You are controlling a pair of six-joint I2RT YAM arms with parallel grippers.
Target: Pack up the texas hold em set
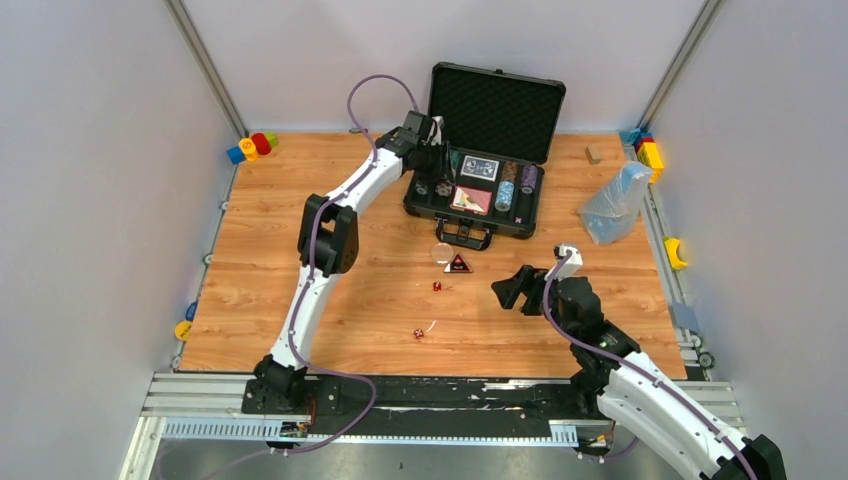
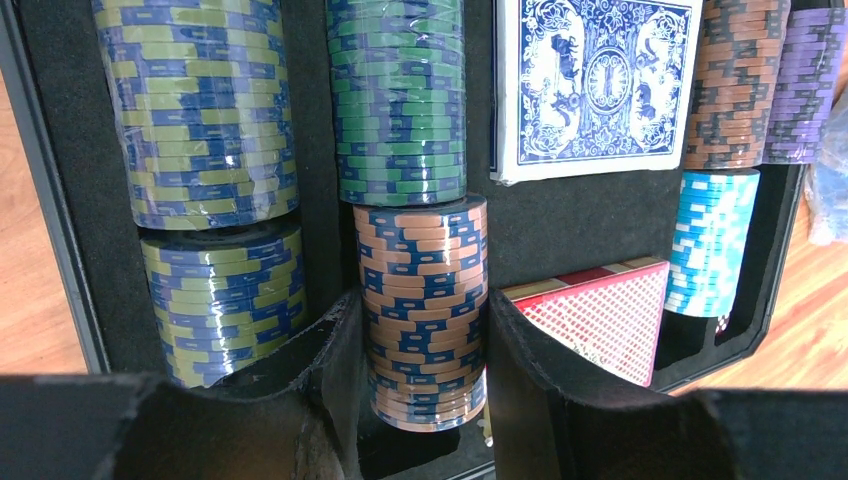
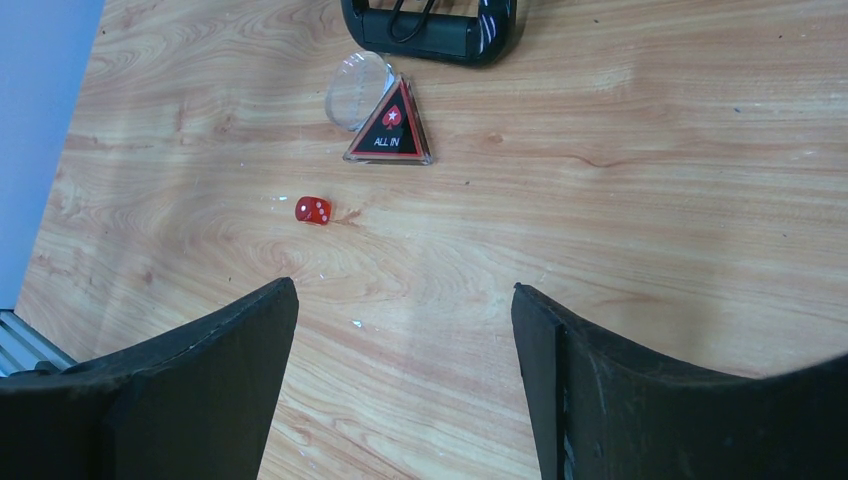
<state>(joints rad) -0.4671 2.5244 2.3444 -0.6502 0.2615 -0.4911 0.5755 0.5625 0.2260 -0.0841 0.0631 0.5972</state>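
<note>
While my left gripper (image 2: 421, 330) pinches the orange-and-blue chip roll (image 2: 425, 260), seemingly seating it in the foam lining (image 2: 570, 225), my right gripper (image 3: 402, 295) hangs spread, red die (image 3: 313, 210) just ahead

The only words that can be read are "ALL IN", in white capitals on the black face of the triangular button (image 3: 390, 130) lying on the table (image 3: 650, 200). Above them is a red sign with a white star in it. The red die (image 3: 313, 210) nearby shows white pips, perhaps three on its upper face, though they are too small to count surely. The blue card deck (image 2: 595, 85) and the orange chip roll (image 2: 423, 300) carry only patterns, nothing legible.
</note>
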